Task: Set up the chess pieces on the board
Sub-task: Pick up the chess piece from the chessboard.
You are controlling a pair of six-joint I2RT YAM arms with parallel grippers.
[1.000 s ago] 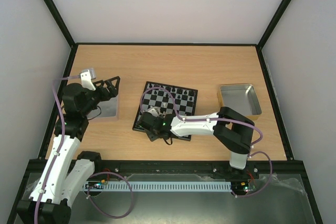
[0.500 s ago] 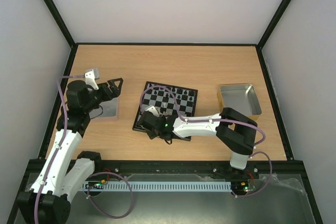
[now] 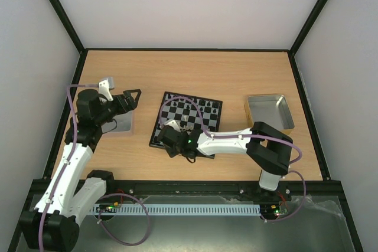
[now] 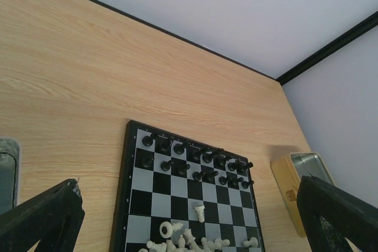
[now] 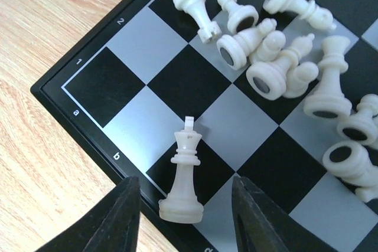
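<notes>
Wood-grain table inside white walls; the board (image 3: 186,123) sits mid-table. My right gripper (image 5: 185,184) hangs over its near-left corner, fingers spread either side of the white king (image 5: 182,198), not touching it. The king stands upright on a dark first-rank square. My left gripper (image 3: 133,97) is spread wide and empty. Other white pieces (image 5: 277,45) lie heaped just beyond the king. Judgement: centre on the king, pinch low on the stem, lift straight to avoid clipping the heap.

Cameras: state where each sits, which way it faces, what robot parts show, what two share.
Top external: above and behind the bases, looking down; both arms, left gripper, right gripper.
Left wrist: aloft left of the board, facing across it; own fingers.
Right wrist: low over the board's corner, facing down at a white king; own fingers.
Shared: both wrists see toppled white pieces.
</notes>
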